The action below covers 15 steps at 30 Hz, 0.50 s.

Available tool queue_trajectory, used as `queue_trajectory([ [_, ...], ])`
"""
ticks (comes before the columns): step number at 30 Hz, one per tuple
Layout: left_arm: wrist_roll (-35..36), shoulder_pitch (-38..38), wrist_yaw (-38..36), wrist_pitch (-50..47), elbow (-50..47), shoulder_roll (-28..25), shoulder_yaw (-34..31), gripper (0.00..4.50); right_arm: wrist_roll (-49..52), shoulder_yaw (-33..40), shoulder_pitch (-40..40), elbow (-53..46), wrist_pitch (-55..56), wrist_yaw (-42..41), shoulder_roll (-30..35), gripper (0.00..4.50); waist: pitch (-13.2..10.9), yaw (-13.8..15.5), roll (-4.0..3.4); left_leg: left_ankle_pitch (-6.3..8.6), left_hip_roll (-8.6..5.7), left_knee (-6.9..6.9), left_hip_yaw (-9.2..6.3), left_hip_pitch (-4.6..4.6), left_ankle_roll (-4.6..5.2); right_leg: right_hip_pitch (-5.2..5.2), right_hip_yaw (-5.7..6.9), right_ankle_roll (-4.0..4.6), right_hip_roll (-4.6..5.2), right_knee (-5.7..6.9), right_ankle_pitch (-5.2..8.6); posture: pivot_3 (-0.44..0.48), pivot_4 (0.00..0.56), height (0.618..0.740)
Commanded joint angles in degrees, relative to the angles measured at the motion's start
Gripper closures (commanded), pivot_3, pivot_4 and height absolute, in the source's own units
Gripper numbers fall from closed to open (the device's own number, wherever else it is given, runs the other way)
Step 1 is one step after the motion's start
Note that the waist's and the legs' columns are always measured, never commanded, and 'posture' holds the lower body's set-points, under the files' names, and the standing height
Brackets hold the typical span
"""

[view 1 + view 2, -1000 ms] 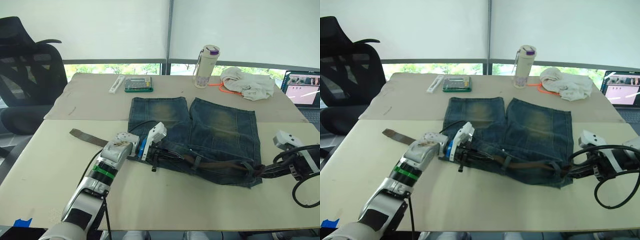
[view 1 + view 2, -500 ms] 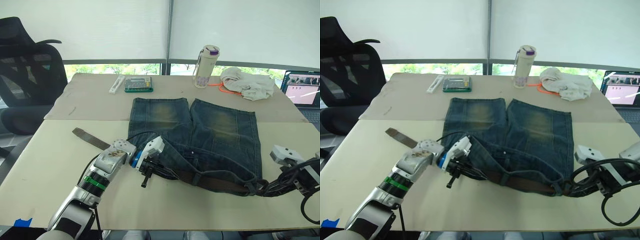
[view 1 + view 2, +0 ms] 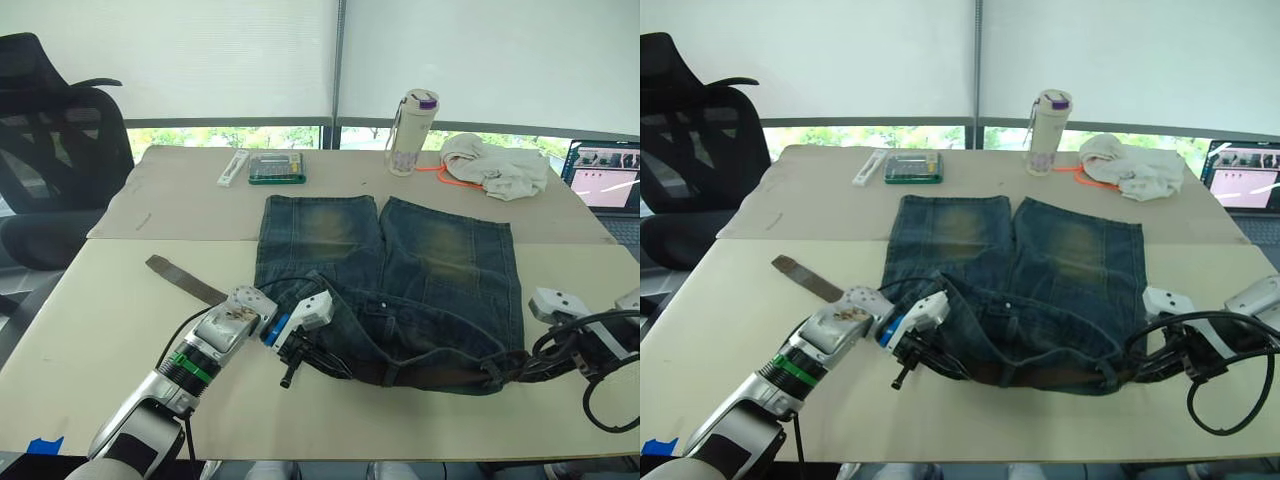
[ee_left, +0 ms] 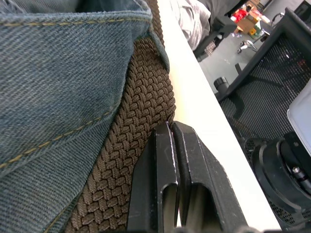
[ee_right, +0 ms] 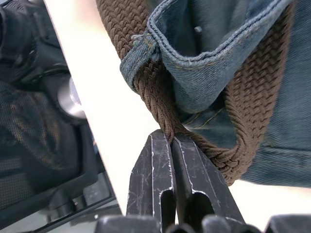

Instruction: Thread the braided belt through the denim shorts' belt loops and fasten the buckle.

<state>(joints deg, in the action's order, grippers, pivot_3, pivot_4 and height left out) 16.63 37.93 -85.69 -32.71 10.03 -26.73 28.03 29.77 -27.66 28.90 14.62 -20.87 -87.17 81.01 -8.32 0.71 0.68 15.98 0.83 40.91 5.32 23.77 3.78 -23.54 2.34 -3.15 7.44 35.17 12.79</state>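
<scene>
The denim shorts (image 3: 440, 250) lie in the middle of the table, waistband nearest me and bunched up. The braided belt (image 4: 141, 145) runs along that waistband, and its dark tail (image 3: 185, 281) trails off to the left on the table. My left gripper (image 3: 325, 365) is at the waistband's left end, shut on the belt's edge (image 4: 167, 124). At the right end, my right gripper (image 3: 520, 366) is shut on a bent strand of belt (image 5: 160, 102), just past a belt loop (image 5: 146, 46). The buckle is hidden.
At the table's far side stand a white bottle (image 3: 411, 132), an off-white cloth bundle (image 3: 497, 165) with an orange cord (image 3: 432, 170), a green case (image 3: 277, 168) and a white stick (image 3: 234, 167). A laptop (image 3: 603, 175) sits far right, an office chair (image 3: 50, 130) far left.
Both grippers have pulled back toward the table's near edge, then eased. The waistband with the belt came nearer and bunched up. The legs stayed flat.
</scene>
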Motion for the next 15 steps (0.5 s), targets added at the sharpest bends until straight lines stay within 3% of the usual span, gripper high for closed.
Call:
queue_trajectory([
  [1,1.57,0.86,-1.30,-2.21,-0.07,-0.95,-1.66,4.47,-2.24,4.75,0.93,2.33,0.03,-5.21,-0.28,4.50,0.00,0.05,-0.01,0.00,0.00,0.00,0.00,0.00,0.00,0.00,0.00,0.00,0.00,0.02,0.00,0.000,0.150,0.737],
  [3,4.52,1.14,-2.56,-5.27,-1.15,-0.80,-2.87,4.47,-3.41,6.38,1.00,2.89,0.69,-4.82,-1.67,4.50,0.00,0.02,-0.01,0.00,0.00,0.00,-0.01,0.00,-0.01,-0.01,0.00,0.00,0.00,0.03,0.00,0.000,0.150,0.737],
  [8,3.30,1.27,-1.41,-2.98,0.10,-0.48,-2.85,4.47,-7.07,10.96,-0.99,4.13,7.42,-1.43,-4.79,4.50,0.01,0.01,-0.01,-0.01,-0.01,0.01,0.00,0.01,-0.01,-0.01,0.00,-0.01,-0.01,0.04,0.00,0.000,0.150,0.737],
  [15,3.61,0.93,1.02,-3.34,0.36,0.86,-3.51,4.50,-6.64,20.50,-6.18,1.84,8.65,-2.73,-1.19,2.01,0.01,0.18,-0.03,-0.02,-0.03,0.03,0.00,0.01,-0.02,0.02,0.00,-0.01,-0.02,0.05,0.00,0.000,0.150,0.737],
])
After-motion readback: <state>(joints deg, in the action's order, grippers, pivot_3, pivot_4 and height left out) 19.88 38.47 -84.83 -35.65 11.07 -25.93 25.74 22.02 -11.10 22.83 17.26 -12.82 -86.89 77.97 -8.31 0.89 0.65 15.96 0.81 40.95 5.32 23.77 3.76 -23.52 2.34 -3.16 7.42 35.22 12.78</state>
